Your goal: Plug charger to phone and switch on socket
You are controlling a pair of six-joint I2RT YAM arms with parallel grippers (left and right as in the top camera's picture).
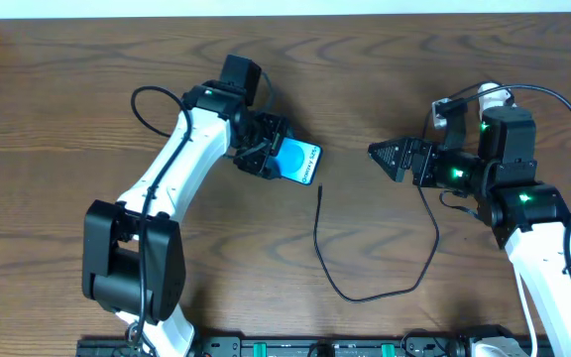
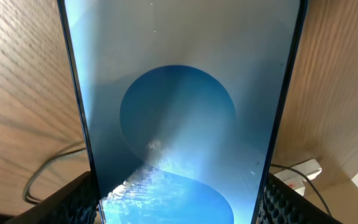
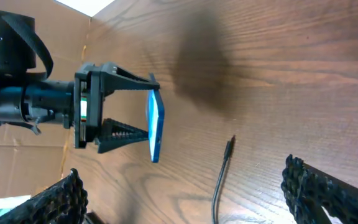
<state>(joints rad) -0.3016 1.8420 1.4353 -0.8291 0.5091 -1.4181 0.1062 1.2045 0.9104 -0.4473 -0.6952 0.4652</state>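
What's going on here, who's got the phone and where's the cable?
The left gripper holds the phone by its long edges, screen lit. The right gripper is open and empty, pointing toward the phone. The charger lies loose on the table, connector tip between the two grippers, not yet plugged in. The socket sits by the right arm, partly hidden.

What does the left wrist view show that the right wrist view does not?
Only the left wrist view: the phone's blue screen face-on, and the white socket at lower right. Only the right wrist view: the charger's tip lying free on the table, and the phone seen edge-on. Both: the phone held in the left claw over the table.
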